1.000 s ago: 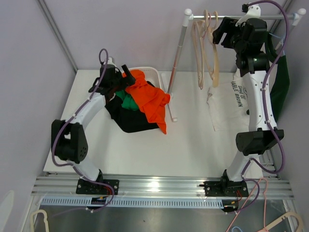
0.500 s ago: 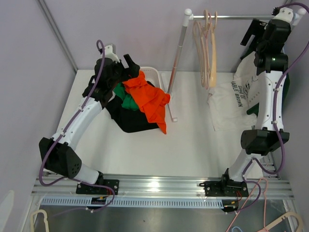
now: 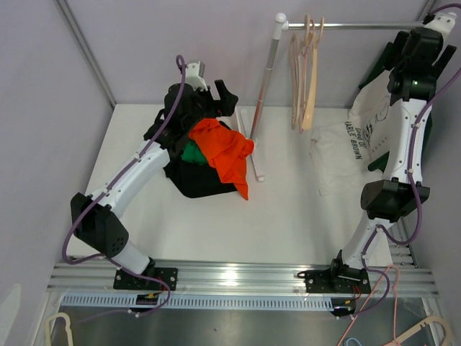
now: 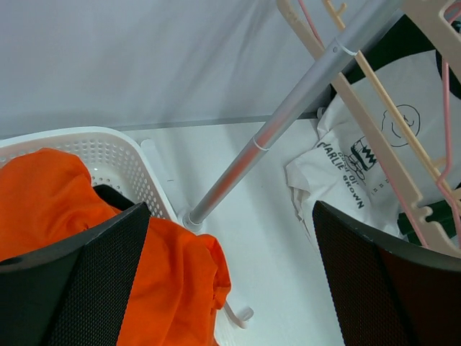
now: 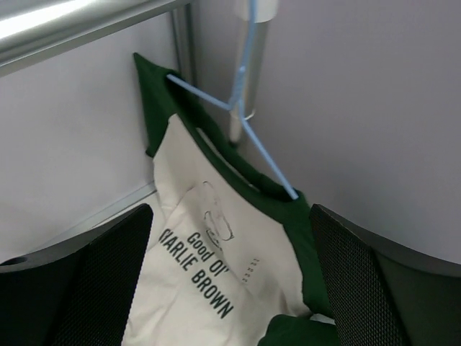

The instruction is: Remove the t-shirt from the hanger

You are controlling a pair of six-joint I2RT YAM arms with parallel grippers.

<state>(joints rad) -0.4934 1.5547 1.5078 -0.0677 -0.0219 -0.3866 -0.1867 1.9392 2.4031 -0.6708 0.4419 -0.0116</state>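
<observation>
The right gripper (image 5: 230, 238) is high up by the rail (image 3: 353, 26), its fingers spread wide with nothing between them. Straight ahead of it and slightly below hangs the t-shirt (image 5: 209, 267), white with green sleeves and dark lettering. In the wrist view the shirt fills the gap between the two fingers without touching either. The shirt is on the hanger (image 5: 252, 137), a thin blue wire one whose arm runs through the collar. The hanger sits ahead of the fingers and above them, rising toward the rail. From above, the shirt's lower part trails down onto the table (image 3: 288, 209), below and to the left of this gripper.

The left gripper (image 4: 230, 216) is also wide open and empty. It hovers over the basket (image 4: 108, 144), whose rim lies ahead of and below its left finger. Orange cloth (image 4: 166, 274) lies heaped just under that finger, spilling over the basket's side, with green cloth (image 3: 191, 153) and black cloth (image 3: 194, 180) beneath it. The rack post (image 4: 288, 115) slants across ahead of the gripper. Bare beige hangers (image 4: 403, 178) hang ahead of its right finger.
</observation>
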